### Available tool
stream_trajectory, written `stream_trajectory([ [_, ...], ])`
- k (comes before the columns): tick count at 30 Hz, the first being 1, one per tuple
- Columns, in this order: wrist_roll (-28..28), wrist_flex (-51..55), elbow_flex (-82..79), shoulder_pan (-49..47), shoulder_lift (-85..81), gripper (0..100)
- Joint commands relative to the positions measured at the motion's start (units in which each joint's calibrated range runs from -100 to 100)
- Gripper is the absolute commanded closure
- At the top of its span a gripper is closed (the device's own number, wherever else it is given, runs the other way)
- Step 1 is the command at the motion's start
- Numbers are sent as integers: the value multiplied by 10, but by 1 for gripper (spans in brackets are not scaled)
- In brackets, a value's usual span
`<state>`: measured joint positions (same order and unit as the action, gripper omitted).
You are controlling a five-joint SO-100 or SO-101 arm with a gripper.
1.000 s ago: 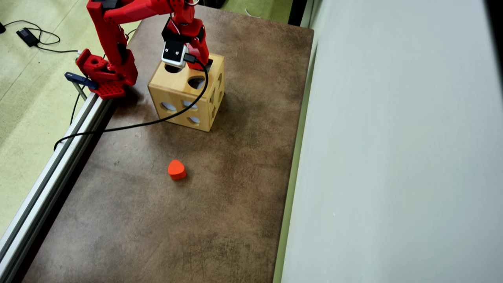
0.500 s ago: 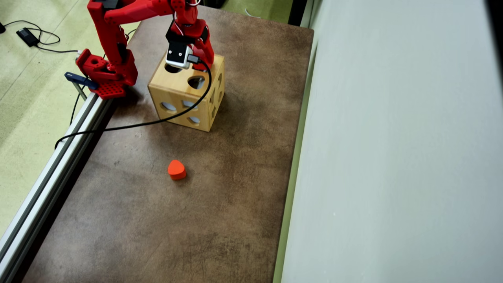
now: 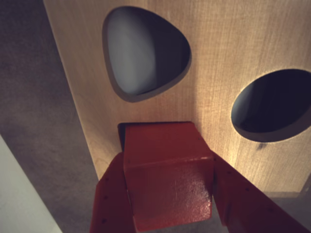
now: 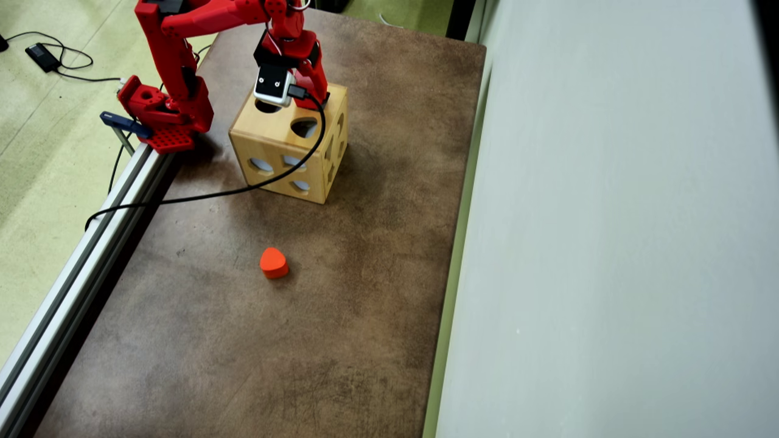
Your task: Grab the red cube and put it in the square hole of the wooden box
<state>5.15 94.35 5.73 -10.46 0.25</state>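
Since half second ago, arm eases slightly back left over wooden box (image 4: 277, 149). Gripper (image 3: 167, 160) clenched on red cube (image 3: 167, 179), fingers (image 3: 109, 201) pressing both sides. In wrist view, cube sits over square hole (image 3: 122, 130), dark edge peeking at cube's far-left corner. Rounded hole (image 3: 143, 53) beyond, round hole (image 3: 272, 104) right. Orange heart block (image 4: 273, 263) lies on table (image 4: 243, 340), well apart, nearer.
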Motion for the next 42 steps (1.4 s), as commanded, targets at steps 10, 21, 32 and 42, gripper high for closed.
stream_trajectory([
  [10,36,3,2,4,-9,99],
  [21,40,9,-2,-3,-17,84],
  [32,40,31,3,-5,-19,66],
  [42,39,31,3,-5,-148,66],
])
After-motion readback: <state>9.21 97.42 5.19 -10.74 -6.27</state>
